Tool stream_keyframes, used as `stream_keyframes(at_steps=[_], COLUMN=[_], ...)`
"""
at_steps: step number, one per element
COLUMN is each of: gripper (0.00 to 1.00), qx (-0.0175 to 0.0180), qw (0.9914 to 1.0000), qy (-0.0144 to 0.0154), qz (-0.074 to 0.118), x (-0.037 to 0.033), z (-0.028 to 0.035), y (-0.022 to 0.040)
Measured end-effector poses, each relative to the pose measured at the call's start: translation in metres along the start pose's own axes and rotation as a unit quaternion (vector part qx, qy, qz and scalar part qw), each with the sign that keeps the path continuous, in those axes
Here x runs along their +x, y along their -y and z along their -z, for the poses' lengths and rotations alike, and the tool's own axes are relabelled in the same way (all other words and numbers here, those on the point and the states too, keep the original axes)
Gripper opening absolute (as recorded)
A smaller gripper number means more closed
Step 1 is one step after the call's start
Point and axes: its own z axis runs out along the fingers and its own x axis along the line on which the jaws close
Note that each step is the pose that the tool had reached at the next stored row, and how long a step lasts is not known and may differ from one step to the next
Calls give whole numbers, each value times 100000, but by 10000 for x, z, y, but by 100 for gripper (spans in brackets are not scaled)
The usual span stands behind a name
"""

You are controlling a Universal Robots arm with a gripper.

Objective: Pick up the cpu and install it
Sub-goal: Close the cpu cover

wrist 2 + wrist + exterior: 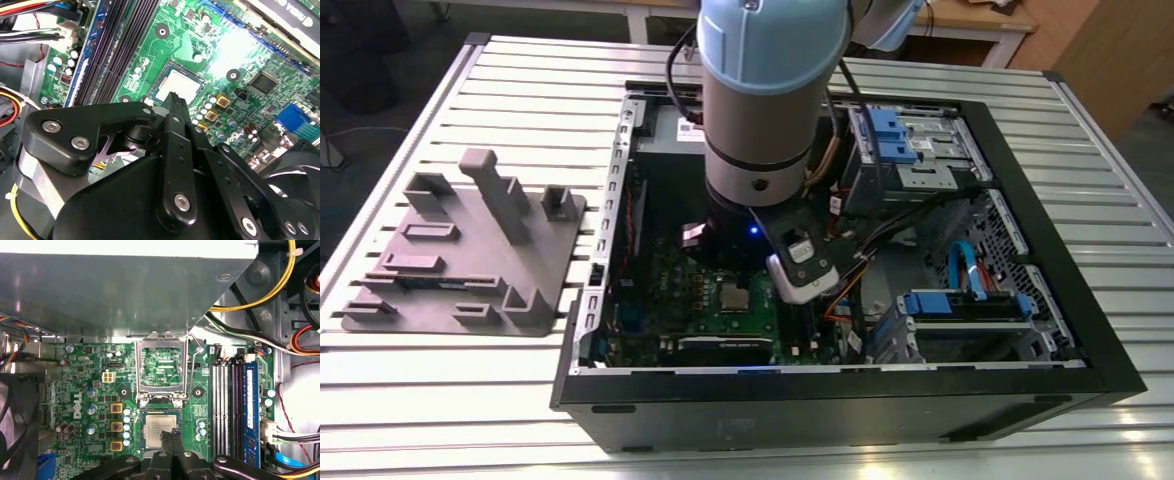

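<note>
You see an open black computer case (854, 410) on a slatted metal table (454, 400), with a grey moulded fixture (480, 262) beside it at the exterior view's left.
</note>
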Motion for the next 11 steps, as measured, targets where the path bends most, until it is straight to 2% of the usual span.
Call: stream_keyframes(at_steps=[6,11], gripper=[10,10], qx=[7,2], qw=[100000,100000], qy=[12,19], qz=[-205,-281], x=[-30,-91], z=[-8,-18], y=[-32,-54])
